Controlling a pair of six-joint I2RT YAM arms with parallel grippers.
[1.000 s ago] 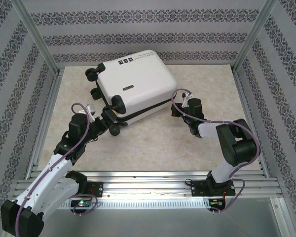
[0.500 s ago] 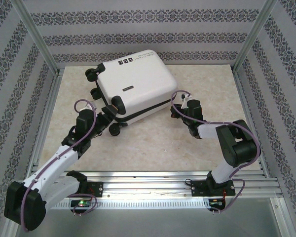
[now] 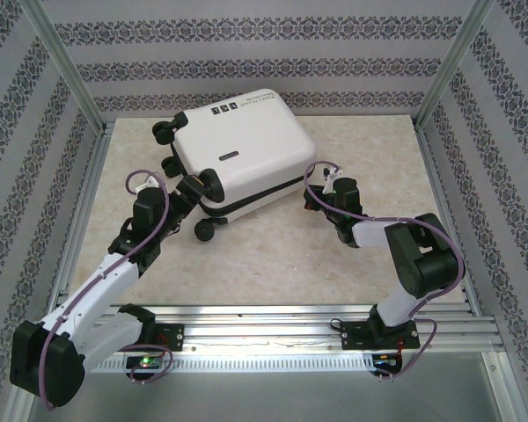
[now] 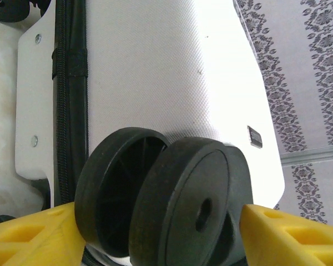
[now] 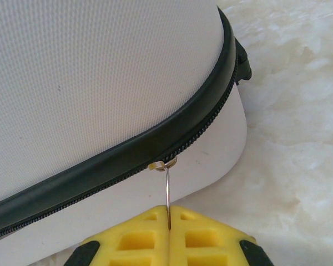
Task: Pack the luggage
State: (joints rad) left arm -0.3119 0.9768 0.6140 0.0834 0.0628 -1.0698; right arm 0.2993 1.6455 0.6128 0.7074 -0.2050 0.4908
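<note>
Left tool [image 3: 192,188] sits at the luggage's near-left corner. In the left wrist view its yellow fingers [image 4: 28,235] stand spread on either side of a black double caster wheel [image 4: 186,202] on the luggage. They are right up against it, but I cannot tell whether they actually squeeze it. Luggage [image 3: 238,145] is a white hard shell, closed, lying flat and skewed on the bench [image 3: 273,255], wheels pointing left, logo marks [image 3: 233,107] by its far edge. More casters [image 3: 164,132] are at the luggage's far-left corner. A black zipper [image 5: 127,160] runs round the luggage's side seam between the two white shells. Right tool [image 3: 322,195] is at the luggage's near-right corner, low over the bench. The right wrist view shows its yellow fingertips [image 5: 205,235] pressed together, pinching the thin metal zipper pull [image 5: 167,188]. The pull hangs from the zipper just under the luggage's upper shell. The bench right of the luggage is pale and mottled.
</note>
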